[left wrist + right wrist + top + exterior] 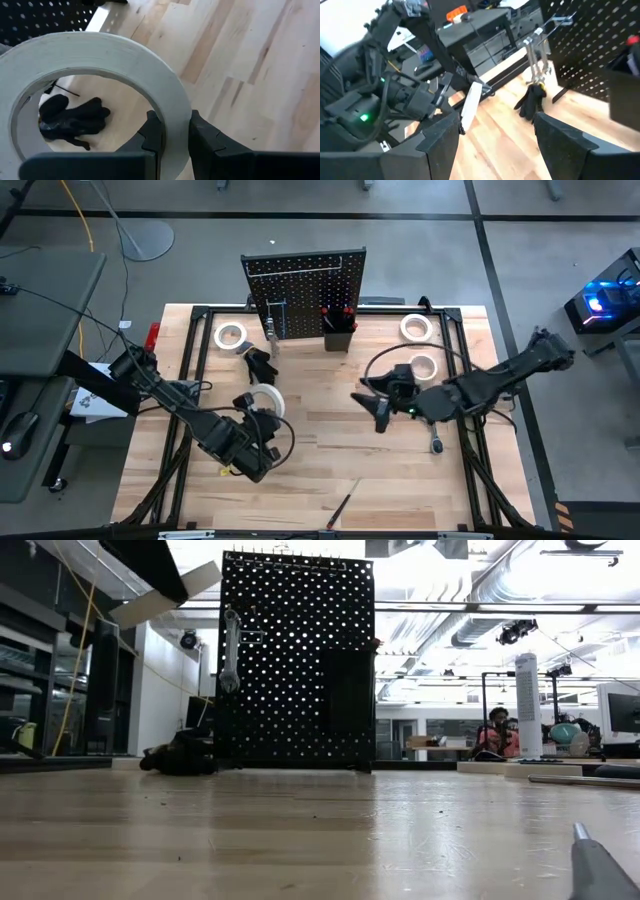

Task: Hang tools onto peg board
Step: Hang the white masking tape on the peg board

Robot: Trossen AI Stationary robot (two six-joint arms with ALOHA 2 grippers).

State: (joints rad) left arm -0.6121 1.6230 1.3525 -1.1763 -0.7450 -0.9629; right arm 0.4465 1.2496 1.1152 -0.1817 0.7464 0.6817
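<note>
The black peg board [305,285] stands upright at the table's far edge, with a silver wrench [231,650] hanging on it and a small bin [338,332] of red-handled screwdrivers on its front. My left gripper [256,412] is shut on a white tape roll [266,398], left of the table's middle and in front of the board. My right gripper [381,408] hovers open right of the middle, its fingers [440,142] wide apart around nothing. Other tape rolls [232,336] [416,327] [423,366] lie flat on the table. My left gripper has the tape roll's wall [176,120] between its two fingers, one finger [151,134] inside the ring and the other outside. The fingers slant downward toward the table's far edge. The roll is lifted clear of the table, tilted, most of the ring beyond the fingertips.
A black glove [260,365] lies on the table between the held roll and the board. A silver ratchet [437,442] lies near the right arm, and a slim screwdriver [340,508] lies by the near edge. Bare wood [330,450] spans the middle.
</note>
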